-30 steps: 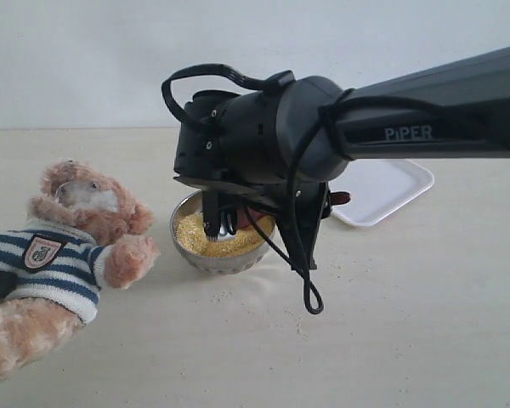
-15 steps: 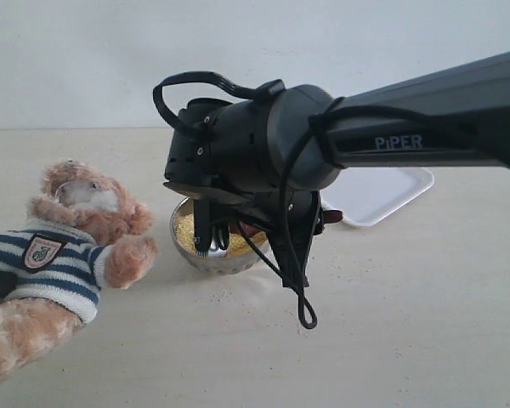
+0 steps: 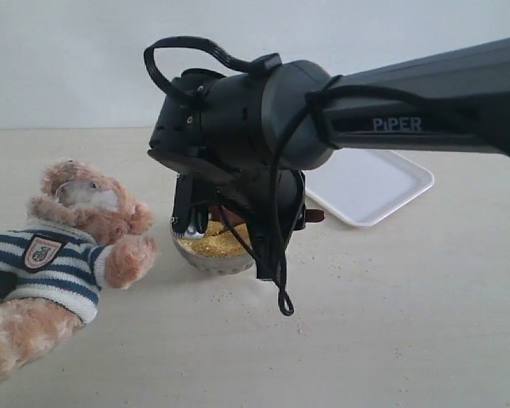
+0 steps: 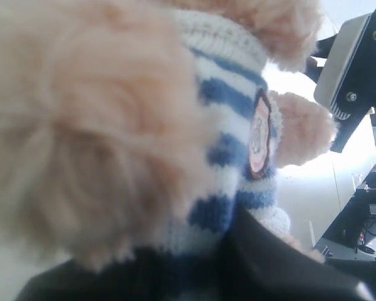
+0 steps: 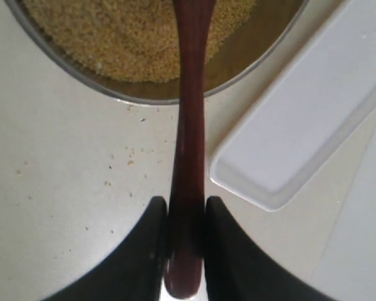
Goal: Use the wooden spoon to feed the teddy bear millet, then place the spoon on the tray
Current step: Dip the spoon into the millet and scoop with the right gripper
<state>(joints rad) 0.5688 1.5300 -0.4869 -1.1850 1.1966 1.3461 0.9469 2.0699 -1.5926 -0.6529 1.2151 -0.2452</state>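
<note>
Right gripper (image 5: 185, 216) is closed tight on the wooden spoon (image 5: 189, 125), pinching the handle close to its end. The spoon's long axis runs straight out from the fingers and over the rim of the steel bowl (image 5: 81, 78), above the millet (image 5: 113, 37). The spoon's scoop end is cut off in the right wrist view, so any load cannot be told.

The teddy bear (image 3: 64, 246) lies on its back just beside the bowl, on the side away from the tray (image 5: 313, 119). Its muzzle is near the bowl's rim. To feed it, the spoon would likely have to travel across the bowl, away from the tray.

The right arm holds the spoon, so it is the one placed for that move. The left wrist view is filled by the bear's fur and striped shirt, and the left gripper is open only a little.

Compared with a second earlier, the right wrist has stayed at about the same height and shifted toward the bear's side. Bear, bowl and tray are unmoved.
</note>
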